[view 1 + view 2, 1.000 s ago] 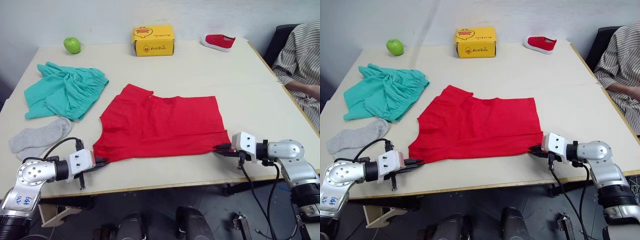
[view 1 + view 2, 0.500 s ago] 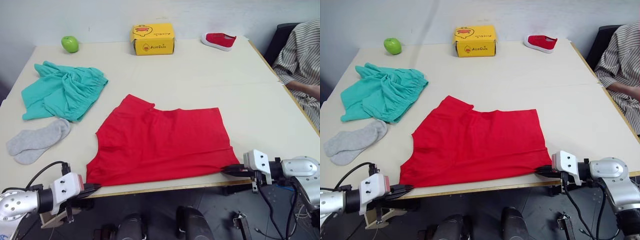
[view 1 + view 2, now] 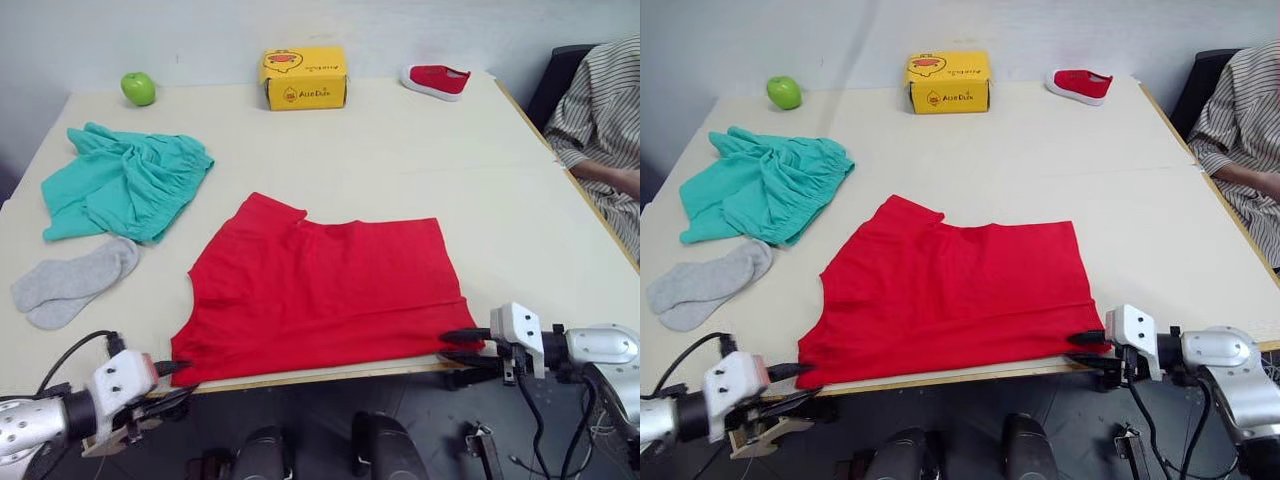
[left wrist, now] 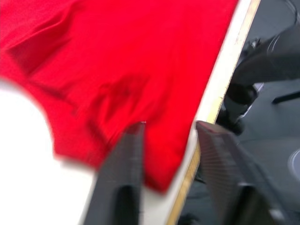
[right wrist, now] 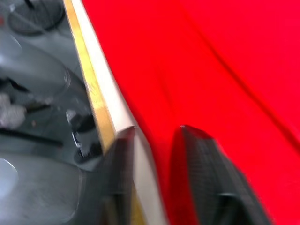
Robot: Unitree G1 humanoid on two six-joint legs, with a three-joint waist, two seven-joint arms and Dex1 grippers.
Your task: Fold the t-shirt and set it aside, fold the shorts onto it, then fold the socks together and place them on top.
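- Your left gripper [image 3: 168,380] is at the near left corner of the t-shirt [image 3: 320,290]. Its fingers are apart now, so it has let go. A second ago it was pinching that corner.
- Your right gripper [image 3: 458,346] is at the near right corner of the t-shirt. It has opened up too, and its fingers sit just above and below the hem.
- The t-shirt has slid closer to you. It lies flat and smooth, and its near hem now runs along the near edge of the table [image 3: 400,150].
- I think this means the pull-and-flatten step is done. You still have to fold the t-shirt.
- The socks [image 3: 70,283] lie left of the t-shirt, not yet touched.
- The shorts [image 3: 120,180] sit left of the t-shirt and a bit farther back, in a bunched heap.
- The table is pale and plain.
- Far behind the t-shirt are a green apple [image 3: 138,88], a yellow box [image 3: 303,78] and a small red shoe [image 3: 435,80].
- A person [image 3: 600,130] in a striped top sits to the right of the t-shirt, past the table's side.
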